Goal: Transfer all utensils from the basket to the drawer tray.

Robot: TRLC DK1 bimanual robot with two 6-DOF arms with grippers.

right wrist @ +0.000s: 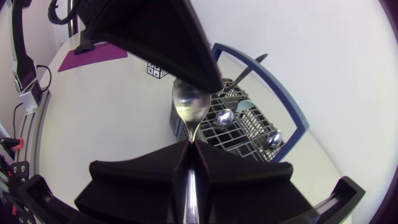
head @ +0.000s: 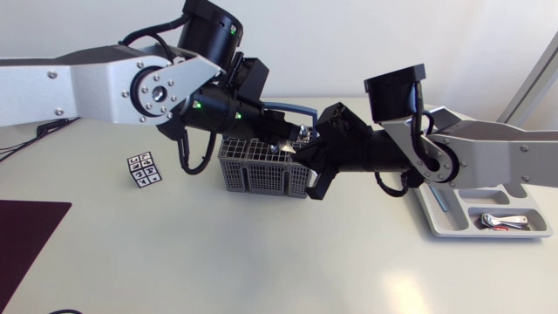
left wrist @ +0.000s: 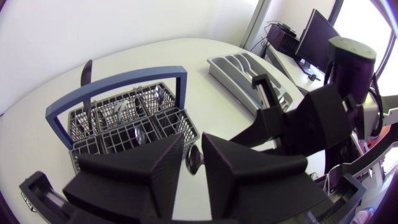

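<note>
One glossy metal spoon (right wrist: 189, 104) in the matte wedge-fingered right hand (right wrist: 189, 152)

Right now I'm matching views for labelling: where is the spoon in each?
Head: spoon over the basket's right end.
Left wrist: spoon at the left claw's tip.
Right wrist: spoon gripped in the right claw, bowl ahead.
Shared landmark: the basket's blue handle.

Patterned cube (head: 144, 169), maroon mat (head: 26, 235), white table (head: 261, 253)
</note>
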